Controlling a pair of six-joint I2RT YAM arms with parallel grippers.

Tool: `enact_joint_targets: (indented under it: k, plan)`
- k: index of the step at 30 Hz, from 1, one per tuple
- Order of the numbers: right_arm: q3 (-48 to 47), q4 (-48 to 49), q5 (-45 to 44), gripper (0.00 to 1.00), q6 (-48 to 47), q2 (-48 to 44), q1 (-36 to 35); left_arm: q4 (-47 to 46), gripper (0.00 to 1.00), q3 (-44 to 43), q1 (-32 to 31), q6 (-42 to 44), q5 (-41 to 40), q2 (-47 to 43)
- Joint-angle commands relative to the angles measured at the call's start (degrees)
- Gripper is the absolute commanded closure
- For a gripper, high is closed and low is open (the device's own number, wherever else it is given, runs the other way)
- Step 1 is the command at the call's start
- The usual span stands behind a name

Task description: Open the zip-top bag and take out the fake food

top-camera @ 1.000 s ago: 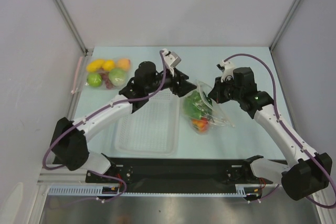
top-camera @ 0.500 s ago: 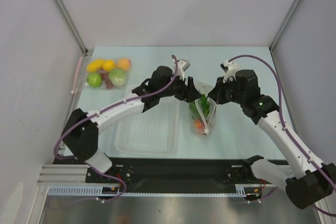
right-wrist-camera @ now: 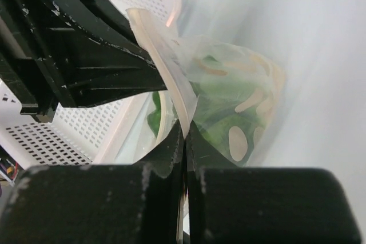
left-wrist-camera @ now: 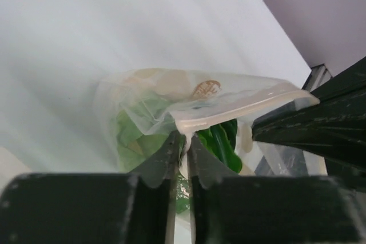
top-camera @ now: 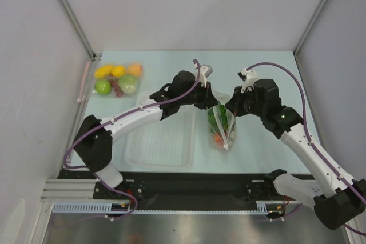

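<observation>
The zip-top bag (top-camera: pixel 223 132) hangs upright between both arms, just right of the white basket. Through its clear plastic I see the fake food: green leaves (top-camera: pixel 217 118) and a red piece (top-camera: pixel 217 138). My left gripper (top-camera: pixel 214 102) is shut on the near lip of the bag's top strip; in the left wrist view its jaws (left-wrist-camera: pixel 184 141) pinch the white strip of the bag (left-wrist-camera: pixel 143 101) above dark-green stalks (left-wrist-camera: pixel 223 141). My right gripper (top-camera: pixel 229 108) is shut on the opposite lip, its jaws (right-wrist-camera: pixel 184 135) clamping the strip of the bag (right-wrist-camera: pixel 240 101).
The white basket (top-camera: pixel 143 152) lies on the table left of the bag, under the left arm. At the back left lies a second clear pouch of round fruits (top-camera: pixel 117 79) with a pink strip (top-camera: pixel 86 81). Grey walls close in on both sides.
My left gripper has swung right to the bag's top and closed on its lip. The bag, which lay slanted from the right gripper, now hangs narrow and upright between both grippers.
</observation>
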State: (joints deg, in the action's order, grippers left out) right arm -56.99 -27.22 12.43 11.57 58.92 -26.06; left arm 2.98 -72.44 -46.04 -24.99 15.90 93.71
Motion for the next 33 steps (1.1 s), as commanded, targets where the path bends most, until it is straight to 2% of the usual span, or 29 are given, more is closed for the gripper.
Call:
enact_joint_targets:
  k: [1, 3, 8, 14, 18, 19, 20, 21, 23, 24, 26, 29, 33]
  plan:
    - [-0.7, 1.0, -5.6, 1.00, 1.3, -1.9, -0.3, 2.0, 0.89, -3.5, -0.6, 1.3, -1.0, 0.2]
    - [-1.5, -0.3, -8.5, 1.00, 1.3, -2.0, -0.2, 4.4, 0.93, -4.0, -0.6, 2.7, -1.2, -0.4]
    - [-3.2, -3.6, -16.6, 1.00, 1.7, -2.1, -0.2, 13.3, 0.92, -8.5, -0.6, 9.0, -0.8, -1.2]
    - [-4.2, -4.7, -18.1, 1.00, 2.1, -2.1, -0.6, 22.7, 0.85, -10.8, -0.6, 14.1, -4.5, -3.2]
    - [-4.2, -4.4, -18.3, 1.00, 2.8, -2.0, -1.5, 28.3, 0.78, -11.8, -0.6, 15.7, -10.3, -4.0]
    - [-4.1, -4.3, -18.2, 1.00, 3.1, -2.0, -2.1, 28.6, 0.75, -11.8, -0.7, 15.7, -11.5, -4.4]
    - [-4.0, -4.2, -18.2, 1.00, 3.5, -2.1, -2.2, 28.5, 0.65, -11.8, -1.0, 15.6, -11.9, -4.8]
    - [-4.0, -4.2, -18.3, 1.00, 3.5, -2.0, -2.6, 27.6, 0.62, -11.8, -1.4, 15.5, -12.5, -5.5]
    - [-3.9, -3.9, -18.2, 1.00, 4.2, -2.0, -3.4, 26.4, 0.54, -12.3, -3.8, 16.1, -14.3, -7.5]
    - [-3.8, -3.7, -18.2, 1.00, 4.2, -1.9, -3.6, 25.0, 0.45, -12.7, -4.8, 16.9, -14.8, -8.1]
    - [-3.7, -3.6, -18.4, 1.00, 4.6, -1.7, -4.4, 22.8, 0.37, -12.9, -8.7, 17.5, -17.3, -9.9]
    - [-3.5, -3.4, -18.5, 1.00, 5.2, -1.6, -5.0, 14.5, 0.35, -11.0, -12.4, 18.8, -14.9, -11.4]
    - [-2.9, -2.0, -17.4, 1.00, 6.1, -2.1, -5.2, 12.8, 0.35, -10.9, -13.0, 19.1, -11.9, -9.2]
